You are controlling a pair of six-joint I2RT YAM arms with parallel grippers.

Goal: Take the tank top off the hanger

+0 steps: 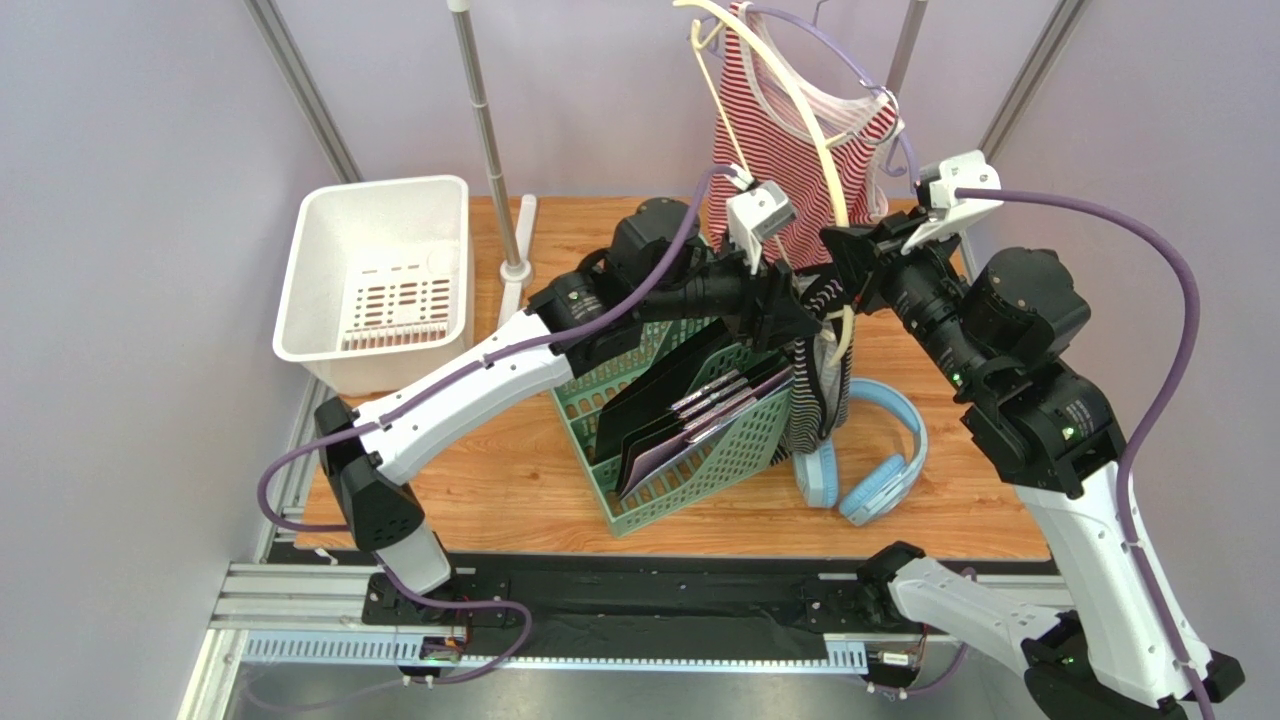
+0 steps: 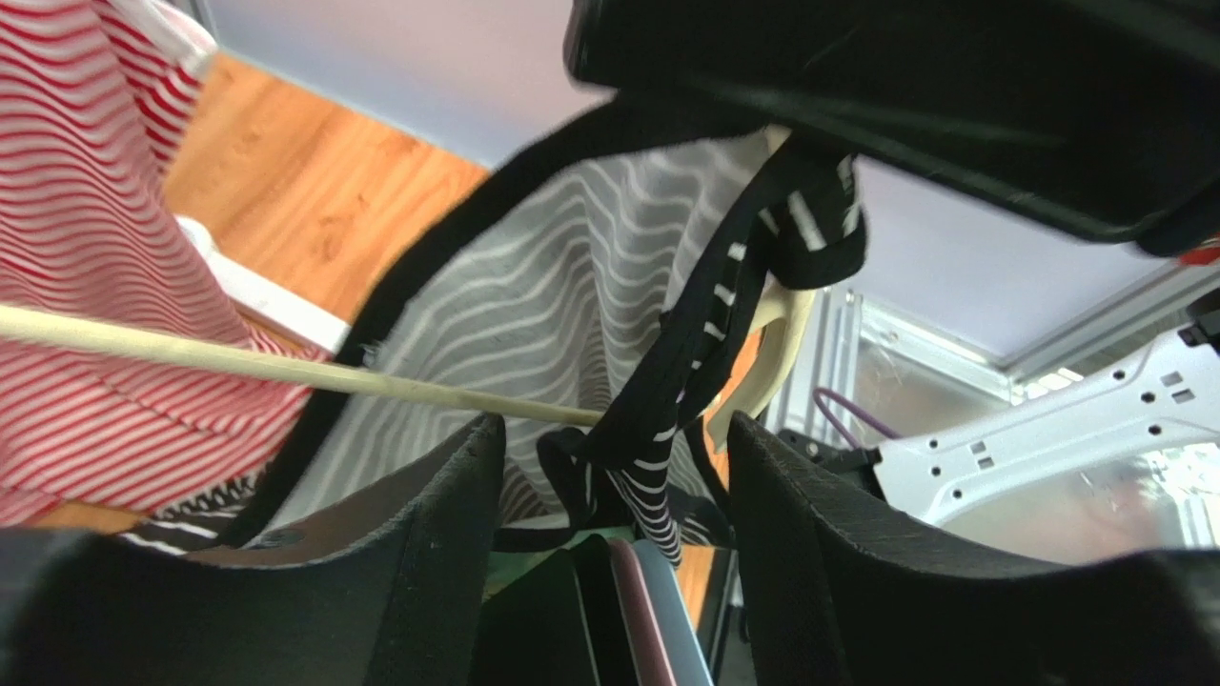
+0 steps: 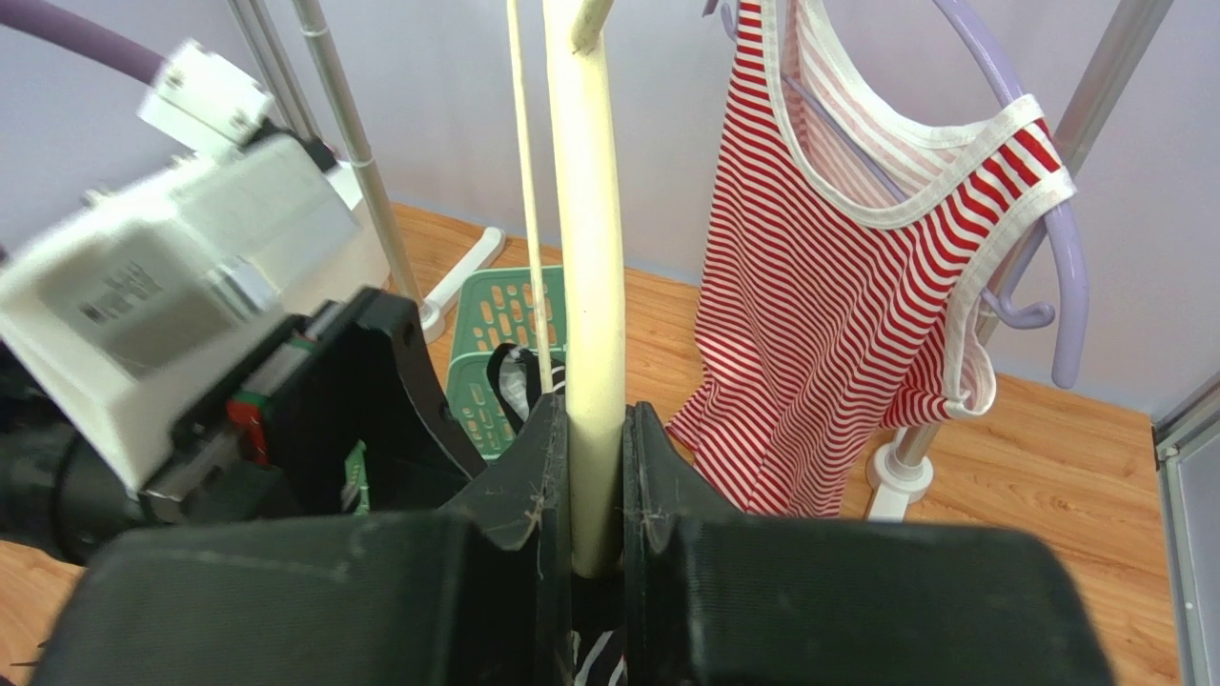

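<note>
Jaws split the work: right gripper [image 3: 594, 429] pinched tight on the cream hanger [image 3: 584, 215], left gripper [image 2: 616, 465] spread wide around a strap of the grey-striped tank top [image 2: 559, 300].
The tank top hangs bunched just above the green basket [image 1: 703, 450], at its right side. Best, I judge, to close on the dark strap trim and draw it off the hanger's end. Open room lies nearer than the basket; the red striped top [image 3: 859, 286] behind it and the headphones [image 1: 879, 458] to its right could snag.
</note>
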